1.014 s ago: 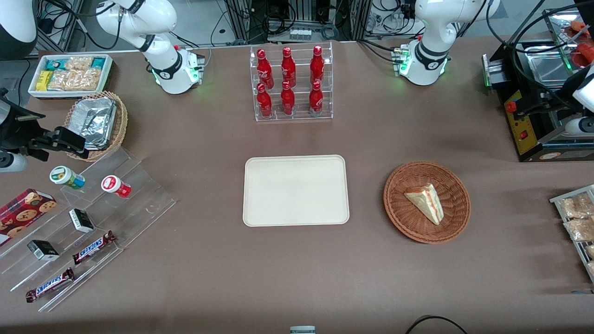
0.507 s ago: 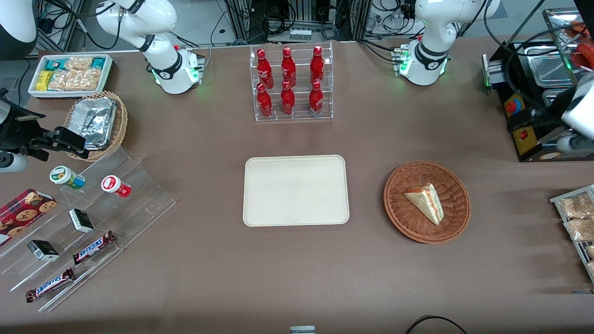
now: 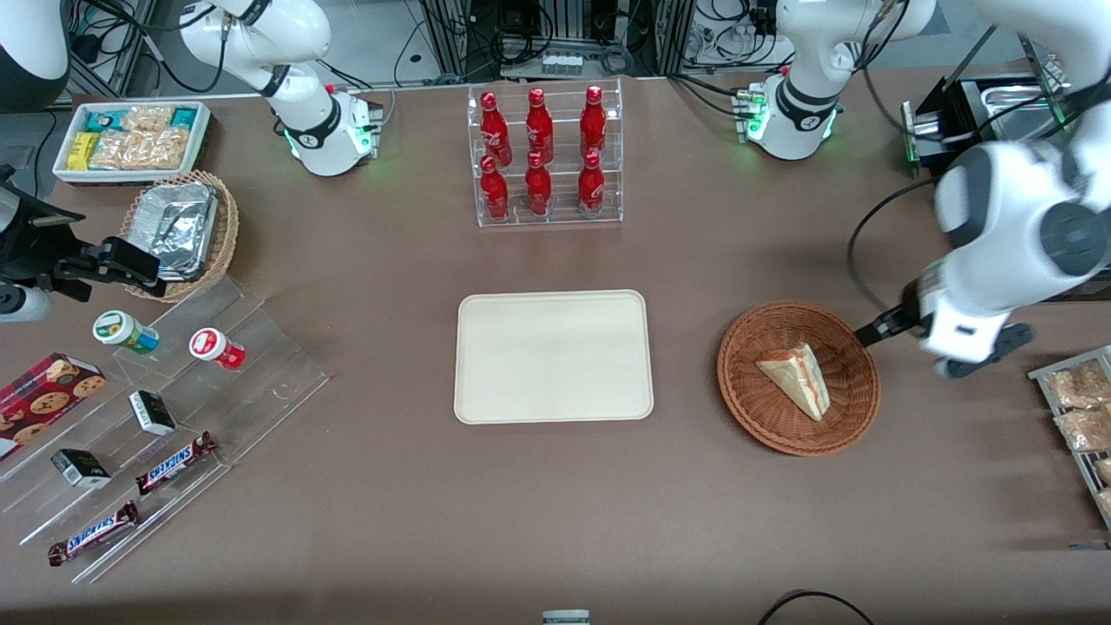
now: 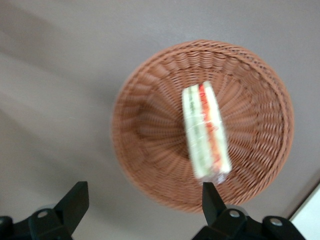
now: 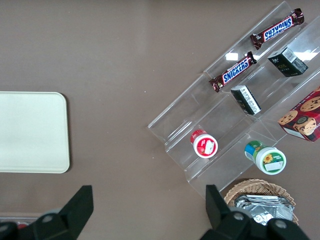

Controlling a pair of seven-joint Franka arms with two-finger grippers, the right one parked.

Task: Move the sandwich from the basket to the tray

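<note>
The sandwich (image 3: 797, 379), a white bread wedge with orange-red and green filling, lies in the round reddish-brown wicker basket (image 3: 753, 408). The cream-white tray (image 3: 554, 356) lies flat beside the basket, toward the parked arm's end, with nothing on it. My left gripper (image 3: 970, 358) hangs above the table just off the basket's rim, toward the working arm's end. In the left wrist view the gripper (image 4: 142, 207) is open and holds nothing; the sandwich (image 4: 206, 132) and basket (image 4: 145, 125) lie below it.
A clear rack of red bottles (image 3: 543, 156) stands farther from the camera than the tray. A black machine with steel pans (image 3: 981, 113) and a wire rack of snack packets (image 3: 1076, 408) flank the working arm. An acrylic snack stand (image 3: 165, 417) is at the parked arm's end.
My left arm has swung in from the working arm's end of the table toward the basket. The sandwich, basket and tray have not moved.
</note>
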